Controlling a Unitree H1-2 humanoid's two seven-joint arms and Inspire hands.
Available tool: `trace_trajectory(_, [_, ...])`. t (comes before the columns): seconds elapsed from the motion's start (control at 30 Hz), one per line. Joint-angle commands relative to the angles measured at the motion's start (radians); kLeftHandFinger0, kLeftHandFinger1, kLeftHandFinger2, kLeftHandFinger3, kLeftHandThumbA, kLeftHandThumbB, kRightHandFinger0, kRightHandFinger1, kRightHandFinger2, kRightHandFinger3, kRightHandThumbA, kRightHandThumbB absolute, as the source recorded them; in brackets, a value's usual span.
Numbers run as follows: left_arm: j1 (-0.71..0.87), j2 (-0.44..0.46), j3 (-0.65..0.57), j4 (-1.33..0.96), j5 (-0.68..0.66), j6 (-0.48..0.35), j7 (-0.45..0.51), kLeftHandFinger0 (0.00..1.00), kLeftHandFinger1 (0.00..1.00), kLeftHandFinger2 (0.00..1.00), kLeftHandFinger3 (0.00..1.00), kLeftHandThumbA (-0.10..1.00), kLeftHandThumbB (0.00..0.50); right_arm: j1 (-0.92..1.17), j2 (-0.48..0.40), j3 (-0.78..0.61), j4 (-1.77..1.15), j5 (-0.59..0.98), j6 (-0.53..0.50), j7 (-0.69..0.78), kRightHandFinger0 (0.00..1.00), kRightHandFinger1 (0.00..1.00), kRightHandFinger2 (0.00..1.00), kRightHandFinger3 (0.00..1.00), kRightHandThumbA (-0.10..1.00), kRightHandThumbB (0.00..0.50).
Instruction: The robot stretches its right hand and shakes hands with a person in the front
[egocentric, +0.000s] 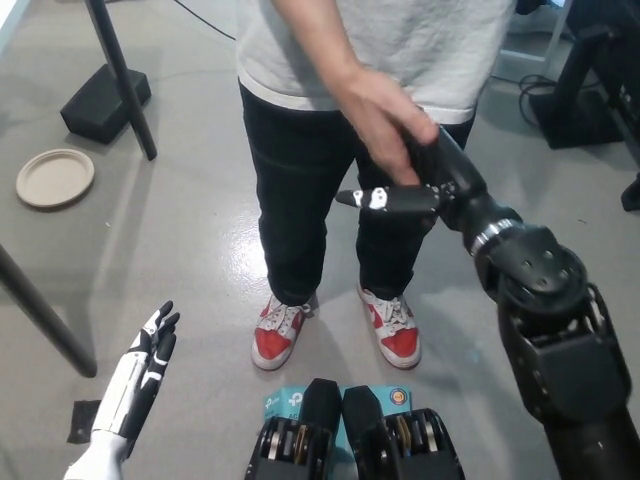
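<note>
A person in a grey shirt (400, 45), black trousers and red-and-white shoes (279, 336) stands right in front of me. Their hand (385, 118) reaches down and lies over the top of my black right hand (425, 185), touching it at chest-of-picture height. My right hand's thumb sticks straight out to the left beneath their palm, not closed around it; the rest of its fingers are partly covered by their hand. My white left hand (142, 372) rests low at the lower left, open with fingers straight, holding nothing.
A paper plate (55, 178) lies on the grey floor at the left. A black pole (122, 82) stands in front of a black box at the upper left, a dark slanting leg (40, 315) below it. Dark equipment (590, 85) fills the upper right.
</note>
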Motion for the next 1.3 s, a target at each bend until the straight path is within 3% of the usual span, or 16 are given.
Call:
trace_trajectory(0.0, [-0.017,0.006,-0.007,-0.036,0.016,-0.009,0.01,1.0,1.0,1.0,1.0,1.0,0.026,-0.085,0.025,-0.002,0.063,-0.002,-0.019,-0.008,1.0,1.0,1.0,1.0,1.0,0.401])
trace_trajectory(0.23, [-0.02,0.006,-0.005,-0.037,0.018,-0.008,0.008,1.0,1.0,1.0,1.0,1.0,0.033,-0.155,0.027,0.001,0.179,-0.02,-0.064,-0.02,1.0,1.0,1.0,1.0,1.0,0.355])
trace_trajectory(0.33, [-0.021,0.006,-0.007,-0.04,0.023,-0.007,0.009,1.0,1.0,1.0,1.0,1.0,0.026,-0.189,0.03,-0.002,0.225,-0.021,-0.079,-0.022,1.0,1.0,1.0,1.0,0.98,0.371])
trace_trajectory(0.43, [-0.024,0.002,-0.005,-0.041,0.024,-0.001,0.011,1.0,1.0,1.0,1.0,1.0,0.034,-0.209,0.029,0.01,0.239,-0.052,-0.095,-0.041,1.0,1.0,1.0,1.0,0.88,0.394])
trace_trajectory(0.53, [-0.024,0.003,-0.007,-0.044,0.025,-0.002,0.009,1.0,1.0,1.0,1.0,1.0,0.024,-0.22,0.036,0.038,0.236,-0.13,-0.108,-0.115,1.0,1.0,1.0,1.0,0.61,0.35])
trace_trajectory(0.57, [-0.025,0.002,-0.007,-0.042,0.02,-0.005,0.008,1.0,1.0,1.0,1.0,1.0,0.027,-0.221,0.044,0.035,0.245,-0.143,-0.131,-0.147,1.0,1.0,1.0,1.0,0.41,0.33])
trace_trajectory(0.63, [-0.028,0.005,-0.009,-0.042,0.024,-0.005,0.007,1.0,1.0,1.0,1.0,1.0,0.026,-0.212,0.055,0.028,0.25,-0.157,-0.169,-0.188,1.0,1.0,1.0,1.0,0.23,0.299])
trace_trajectory(0.67, [-0.032,0.005,-0.007,-0.041,0.016,-0.008,0.004,1.0,1.0,1.0,1.0,1.0,0.031,-0.207,0.055,0.027,0.247,-0.167,-0.18,-0.2,1.0,1.0,1.0,1.0,0.17,0.264])
trace_trajectory(0.8, [-0.037,0.008,-0.008,-0.038,0.012,-0.007,-0.002,1.0,1.0,1.0,1.0,1.0,0.021,-0.192,0.055,0.026,0.24,-0.188,-0.205,-0.218,1.0,1.0,1.0,1.0,0.0,0.208])
trace_trajectory(1.1, [-0.041,0.01,-0.008,-0.04,0.003,-0.005,-0.008,1.0,1.0,1.0,1.0,1.0,0.012,-0.122,0.037,0.021,0.034,-0.2,-0.16,-0.181,1.0,1.0,1.0,1.0,0.08,0.193])
trace_trajectory(1.17, [-0.047,0.012,-0.007,-0.038,0.0,-0.002,-0.011,1.0,1.0,1.0,1.0,1.0,0.013,-0.084,0.031,0.027,-0.145,-0.196,-0.123,-0.143,1.0,1.0,1.0,1.0,0.08,0.186])
trace_trajectory(1.27, [-0.053,0.016,-0.006,-0.032,0.0,-0.002,-0.012,1.0,1.0,1.0,1.0,1.0,0.023,-0.052,0.019,0.046,-0.38,-0.21,-0.058,-0.1,1.0,1.0,1.0,1.0,0.19,0.215])
